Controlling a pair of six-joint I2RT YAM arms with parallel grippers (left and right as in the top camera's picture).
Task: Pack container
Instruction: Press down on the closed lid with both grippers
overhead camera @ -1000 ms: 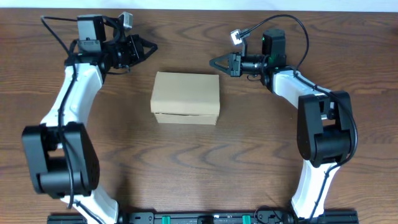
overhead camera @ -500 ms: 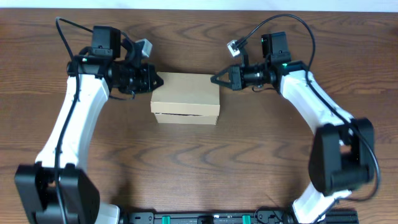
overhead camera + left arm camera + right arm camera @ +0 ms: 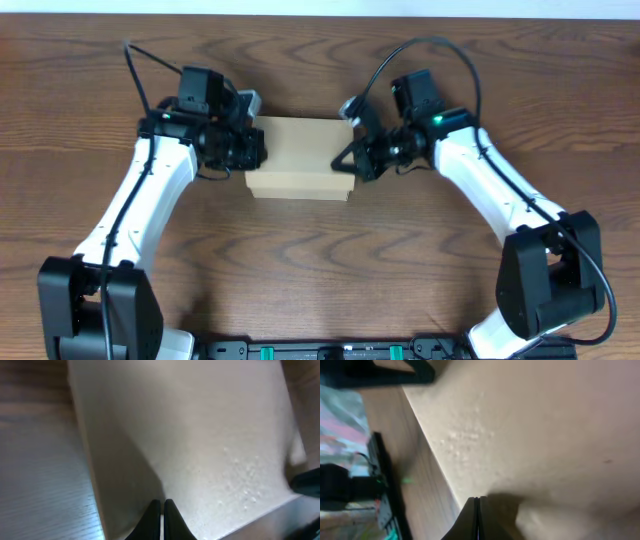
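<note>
Container now reached by left tool and right tool.

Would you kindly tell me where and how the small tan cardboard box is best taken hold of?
The tan cardboard box lies flat and closed, and looks too broad for one gripper. It is probably best squeezed between its two short end walls: left gripper coming from the left end, right gripper from the right end.

Brown wood-grain table with one tan cardboard container toward its far middle.
</note>
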